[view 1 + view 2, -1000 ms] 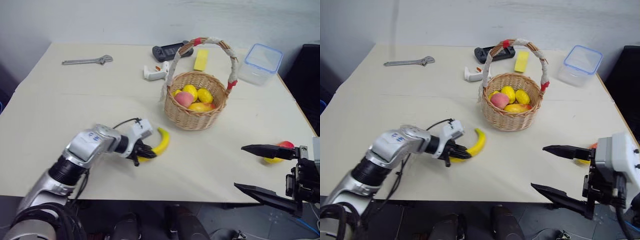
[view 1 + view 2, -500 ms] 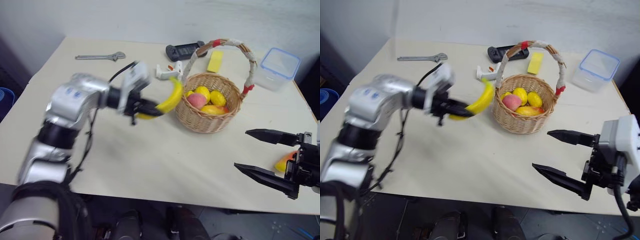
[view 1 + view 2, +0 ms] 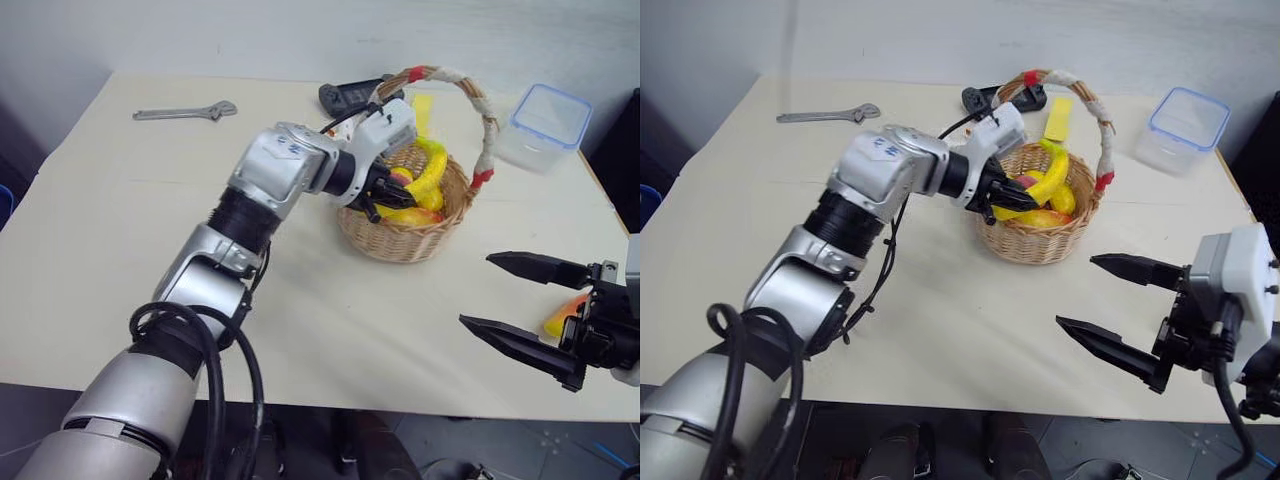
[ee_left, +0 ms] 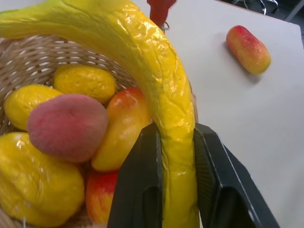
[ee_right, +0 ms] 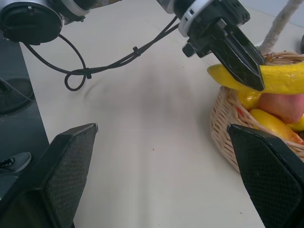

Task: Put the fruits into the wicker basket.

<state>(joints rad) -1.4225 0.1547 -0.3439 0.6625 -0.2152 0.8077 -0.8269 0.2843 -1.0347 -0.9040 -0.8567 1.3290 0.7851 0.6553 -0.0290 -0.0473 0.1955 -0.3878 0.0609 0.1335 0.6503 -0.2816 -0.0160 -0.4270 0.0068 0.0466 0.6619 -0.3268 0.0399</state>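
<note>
Left gripper (image 4: 173,190) clamps the banana (image 4: 156,90) over the wicker basket (image 3: 405,240), hiding fruit; right gripper (image 3: 525,305) gapes empty at four o'clock.

One banana (image 4: 161,85) sits between the left gripper (image 4: 173,156) fingers. Beyond it are three lemons (image 4: 85,83), one peach (image 4: 66,126), three mangoes (image 4: 248,48).

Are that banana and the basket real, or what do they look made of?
The banana looks like glossy moulded plastic: shiny highlights and a wrinkled, film-like skin. The basket seems to be real woven wicker, tan and matte, with visible strands; its handle appears wrapped in white tape with red bands.
</note>
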